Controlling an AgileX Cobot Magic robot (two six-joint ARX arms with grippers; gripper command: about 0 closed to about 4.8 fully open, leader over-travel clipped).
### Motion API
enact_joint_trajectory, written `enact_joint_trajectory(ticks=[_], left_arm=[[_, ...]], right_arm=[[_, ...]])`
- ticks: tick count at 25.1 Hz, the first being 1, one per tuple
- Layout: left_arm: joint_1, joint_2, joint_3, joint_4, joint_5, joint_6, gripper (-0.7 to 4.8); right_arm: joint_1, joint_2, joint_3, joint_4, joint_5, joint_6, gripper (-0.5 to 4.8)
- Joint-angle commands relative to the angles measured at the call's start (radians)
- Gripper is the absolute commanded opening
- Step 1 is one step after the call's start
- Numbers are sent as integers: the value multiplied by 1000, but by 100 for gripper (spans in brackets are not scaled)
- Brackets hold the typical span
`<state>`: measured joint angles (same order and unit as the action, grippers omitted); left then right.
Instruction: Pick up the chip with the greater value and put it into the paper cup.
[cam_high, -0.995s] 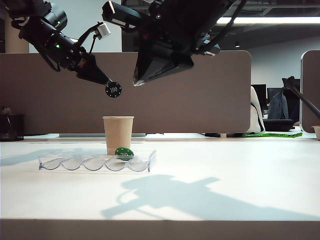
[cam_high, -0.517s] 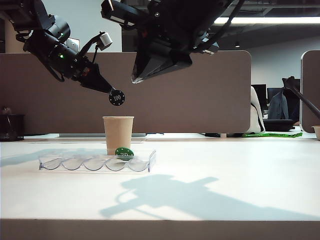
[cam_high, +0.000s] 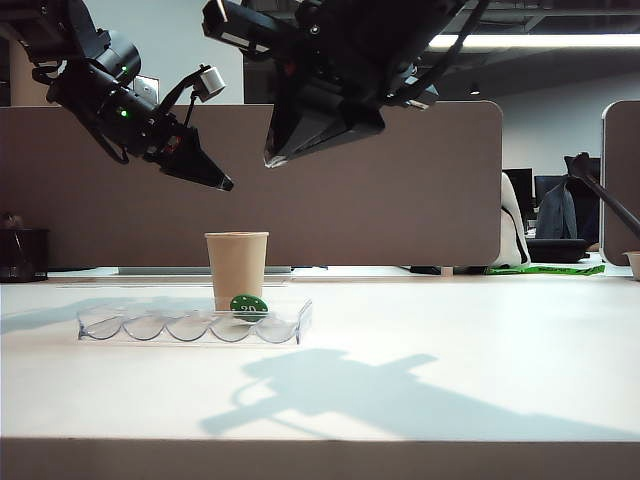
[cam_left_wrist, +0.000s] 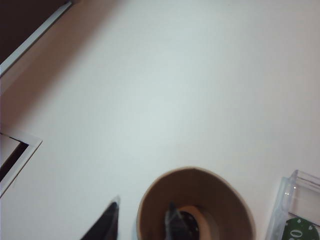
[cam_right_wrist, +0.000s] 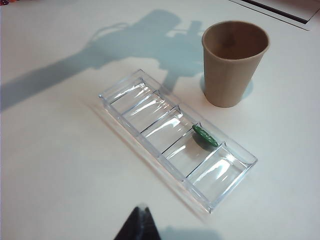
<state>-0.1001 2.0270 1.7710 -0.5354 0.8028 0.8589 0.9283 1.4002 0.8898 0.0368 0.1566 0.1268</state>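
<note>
The tan paper cup (cam_high: 237, 270) stands behind the clear chip tray (cam_high: 190, 326). My left gripper (cam_high: 222, 183) hangs above the cup, slightly to its left, open with nothing between its fingers. In the left wrist view its fingers (cam_left_wrist: 107, 223) stand apart over the cup (cam_left_wrist: 210, 192), one on each side of the near rim. A dark round shape, the chip with the greater value (cam_left_wrist: 191, 226), lies at the cup's bottom. My right gripper (cam_high: 272, 160) is shut, high up and right of the cup; its tips (cam_right_wrist: 141, 210) hover well above the tray's height.
A green chip (cam_high: 248, 304) marked "20" leans on edge in the tray's fourth slot (cam_right_wrist: 205, 135), just in front of the cup (cam_right_wrist: 235, 62). A brown partition (cam_high: 400, 180) closes off the back of the table. The arms' shadows fall on the white tabletop.
My left gripper carried the black chip a little right and down to above the cup, then opened. The chip has left its fingers. The right arm stayed put.
</note>
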Motion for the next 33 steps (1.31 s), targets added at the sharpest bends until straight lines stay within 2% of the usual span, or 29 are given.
enact_joint_trajectory(ticks=[1,3,5,9,11,15,20,29,33], left_arm=[[-2,-4,3,5,2,-3,114],[-2,-5,3,6,2,-3,73],[-2,-5,3,8,2,-3,-10],[-2,-6,3,7,2,-38,-6],[-1,-15,3,9,2,-92,-6],[0,-34,3,8,-2,-103,-5],[2,-81,3,14,-79,-185,-5],[2,-148,3,0,-115,-274,-5],[2,-178,3,-17,-183,-323,-6]], right_arm=[[0,-2,3,13,2,3,-6],[0,-2,3,15,4,-4,-6],[0,-2,3,23,7,-26,-6],[-6,-3,3,61,10,-103,-6],[-40,-5,3,106,10,-106,-6],[-107,-27,2,109,10,-104,-6],[-290,-100,-52,136,-34,-104,-6],[-570,-243,-158,155,-218,-105,-6],[-699,-312,-180,146,-285,-105,-6]])
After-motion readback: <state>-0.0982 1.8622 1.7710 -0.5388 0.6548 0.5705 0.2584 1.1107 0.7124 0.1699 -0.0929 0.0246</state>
